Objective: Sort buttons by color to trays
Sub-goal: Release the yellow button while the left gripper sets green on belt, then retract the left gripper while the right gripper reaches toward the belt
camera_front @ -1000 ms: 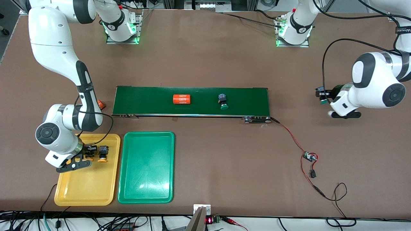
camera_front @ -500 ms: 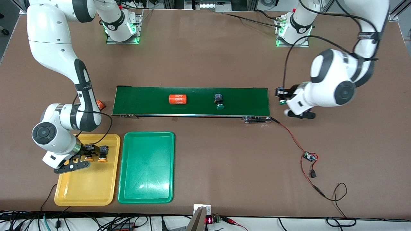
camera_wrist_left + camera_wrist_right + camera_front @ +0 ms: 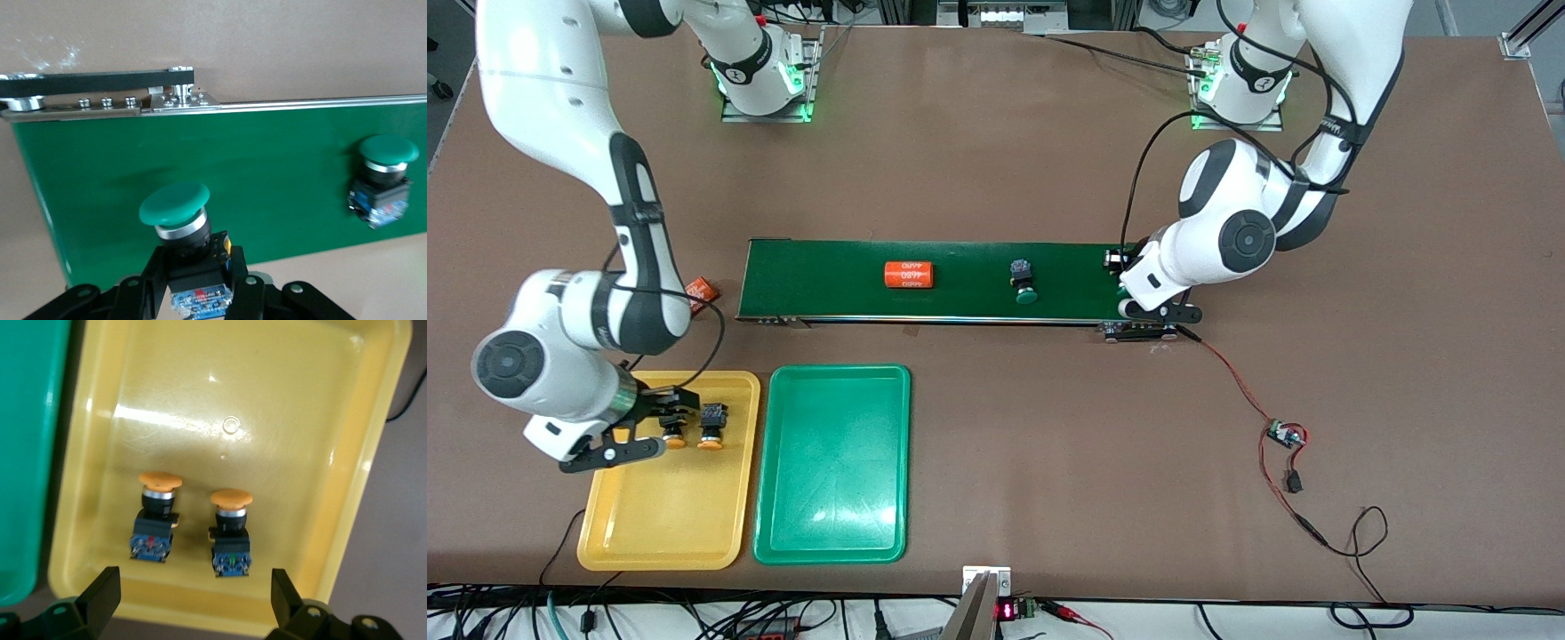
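green-cap button [image 3: 183, 233] gripped by left claw [image 3: 193, 293], body half hidden; right claw [image 3: 193, 597] wide open over yellow tray [image 3: 373, 453].

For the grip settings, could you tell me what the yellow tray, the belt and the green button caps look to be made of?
Yellow tray: probably glossy moulded plastic; bright highlights run across its floor and the corners are rounded.
Belt: matte dark-green sheet, likely rubber or coated fabric; no glare, with a metal rail along its edge.
Green button cap held in the left gripper: smooth plastic with a soft sheen, above a shiny, apparently metal collar.
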Controlling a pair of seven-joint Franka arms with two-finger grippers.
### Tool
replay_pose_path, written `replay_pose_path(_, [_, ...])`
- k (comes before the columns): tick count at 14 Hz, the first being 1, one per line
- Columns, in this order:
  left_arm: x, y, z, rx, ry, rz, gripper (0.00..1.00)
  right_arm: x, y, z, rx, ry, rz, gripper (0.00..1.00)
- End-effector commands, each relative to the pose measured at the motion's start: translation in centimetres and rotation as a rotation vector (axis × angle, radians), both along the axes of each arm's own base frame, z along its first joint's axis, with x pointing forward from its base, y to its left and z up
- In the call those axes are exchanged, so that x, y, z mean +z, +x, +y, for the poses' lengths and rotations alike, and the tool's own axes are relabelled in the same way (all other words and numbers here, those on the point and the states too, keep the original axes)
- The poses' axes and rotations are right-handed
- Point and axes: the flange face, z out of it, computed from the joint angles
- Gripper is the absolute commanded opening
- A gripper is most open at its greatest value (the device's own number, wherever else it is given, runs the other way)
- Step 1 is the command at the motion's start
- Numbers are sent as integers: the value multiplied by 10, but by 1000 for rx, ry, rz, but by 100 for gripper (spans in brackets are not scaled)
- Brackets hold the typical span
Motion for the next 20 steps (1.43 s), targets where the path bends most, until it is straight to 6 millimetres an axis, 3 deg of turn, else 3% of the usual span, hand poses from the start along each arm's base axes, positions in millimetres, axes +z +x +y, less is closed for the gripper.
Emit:
replay_pose_path(1, [-3,-3,0,13,-6,2,76,40,-9,8,-14,35,1,100])
replay_pose_path(2, [-3,-4,0,10,-4,7,100,51,-13,11,-41,61,11,100])
replay_pose_path(5, [17,-4,6,-5,4,24,100,96,-34,43,-147,130,70,100])
replay_pose_path(8, [73,9,24,-10,18,28,100,119,-59,67,-188,142,89,100])
replay_pose_path(11, [132,29,83,16,90,-71,100,121,-99,85,-253,160,92,100])
replay_pose_path(15, [176,27,167,-88,131,-190,100,120,-150,86,-259,184,71,100])
replay_pose_path(17, [201,19,191,-185,215,-214,100,121,-167,105,-330,177,82,100])
replay_pose_path(18, [221,12,197,-192,243,-207,100,116,-177,122,-331,167,90,100])
replay_pose_path(20, [265,7,205,-180,254,-154,100,113,-181,131,-348,159,95,100])
